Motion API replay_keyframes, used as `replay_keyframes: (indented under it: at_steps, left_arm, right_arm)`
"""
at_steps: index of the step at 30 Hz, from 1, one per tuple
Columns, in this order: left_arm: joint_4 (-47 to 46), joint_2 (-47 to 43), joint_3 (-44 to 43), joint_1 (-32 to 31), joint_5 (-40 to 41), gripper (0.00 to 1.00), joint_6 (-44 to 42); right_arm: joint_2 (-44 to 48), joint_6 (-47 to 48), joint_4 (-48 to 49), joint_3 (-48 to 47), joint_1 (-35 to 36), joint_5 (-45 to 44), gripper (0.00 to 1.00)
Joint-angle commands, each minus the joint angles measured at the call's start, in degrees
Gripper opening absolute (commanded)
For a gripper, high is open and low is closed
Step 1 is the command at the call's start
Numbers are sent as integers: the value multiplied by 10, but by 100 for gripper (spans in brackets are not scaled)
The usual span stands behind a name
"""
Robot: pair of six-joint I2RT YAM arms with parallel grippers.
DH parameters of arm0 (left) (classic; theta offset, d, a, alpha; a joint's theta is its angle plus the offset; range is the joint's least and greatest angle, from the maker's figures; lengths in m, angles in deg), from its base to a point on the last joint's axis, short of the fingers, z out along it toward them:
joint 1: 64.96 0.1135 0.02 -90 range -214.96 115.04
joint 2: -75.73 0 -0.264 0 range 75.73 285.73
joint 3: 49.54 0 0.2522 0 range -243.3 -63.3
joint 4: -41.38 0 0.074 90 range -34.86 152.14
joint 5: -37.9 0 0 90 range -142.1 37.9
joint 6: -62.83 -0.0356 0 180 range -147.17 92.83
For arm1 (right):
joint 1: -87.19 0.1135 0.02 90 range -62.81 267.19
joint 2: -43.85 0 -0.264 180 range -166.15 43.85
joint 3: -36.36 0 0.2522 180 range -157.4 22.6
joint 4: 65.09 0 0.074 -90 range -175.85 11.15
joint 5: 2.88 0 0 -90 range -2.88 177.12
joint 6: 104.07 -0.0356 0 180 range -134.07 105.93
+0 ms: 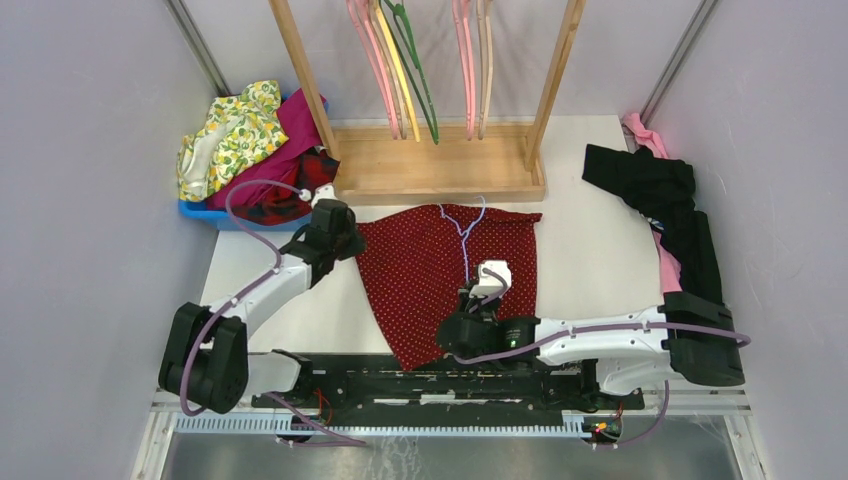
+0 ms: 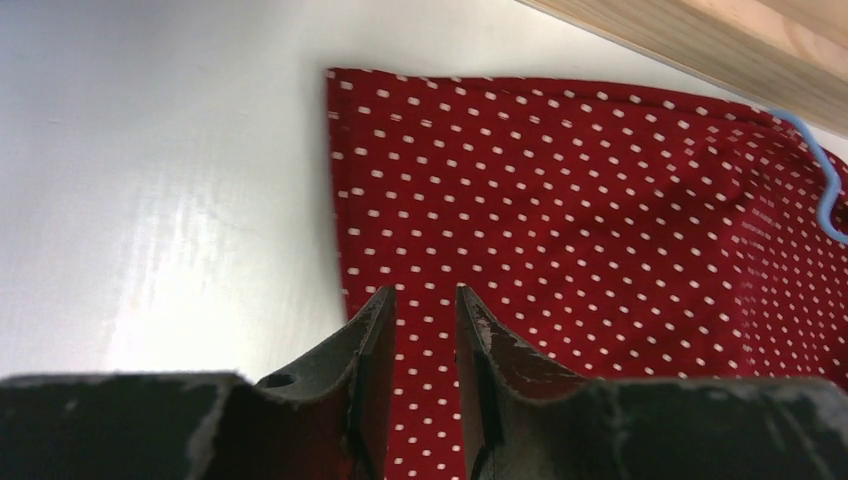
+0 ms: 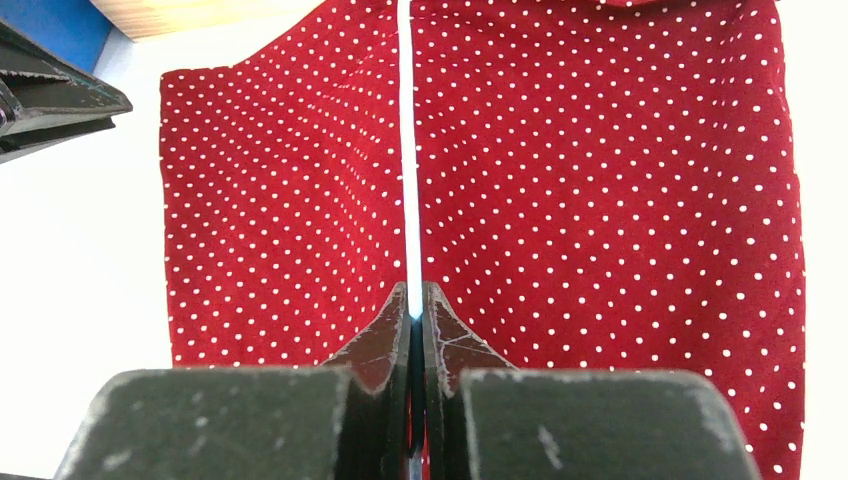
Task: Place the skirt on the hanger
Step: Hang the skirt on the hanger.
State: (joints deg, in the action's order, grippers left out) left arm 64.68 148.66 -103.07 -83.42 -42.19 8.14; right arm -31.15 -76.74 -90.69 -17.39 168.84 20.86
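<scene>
The right gripper [image 3: 416,300] is clenching, it seems, the thin lilac wire hanger [image 1: 464,250] on the dark-red white-dotted cloth skirt [image 1: 415,285]; the left gripper [image 2: 425,305] is hovering released.

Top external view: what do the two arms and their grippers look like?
Both the left arm and right arm have white links between chunky black joints, with a lilac cable looping along each. A green light glows on the right arm. The left gripper and right gripper have dark, tapered fingers with scuffed, scratched faces.
</scene>
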Motion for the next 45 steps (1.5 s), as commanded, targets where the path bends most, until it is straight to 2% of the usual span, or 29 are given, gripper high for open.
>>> replay_keyframes:
  at_steps: [1,9,14,19,30,32,36,45]
  left_arm:
    - [-44,23,-17,-41,-16,34,33]
    - [-85,79,14,-126,7,33,53]
    - [-96,118,31,-159,22,32,56]
    - [-103,129,64,-168,30,32,57]
    - [-117,119,111,-188,27,30,68]
    - [-116,109,117,-188,25,30,70]
    - [-87,74,105,-188,19,32,65]
    - [36,-93,35,-188,-4,34,49]
  right_arm:
    - [-28,-20,-6,-16,4,-35,1]
    - [-85,-66,14,7,16,-63,1]
    - [-102,-95,27,26,30,-85,1]
    - [-108,-140,-7,27,34,-98,1]
    - [-73,-139,-32,28,38,-115,1]
    - [-67,-126,-29,27,38,-114,1]
    - [-36,-42,16,31,43,-115,1]
    - [87,119,38,38,50,-114,1]
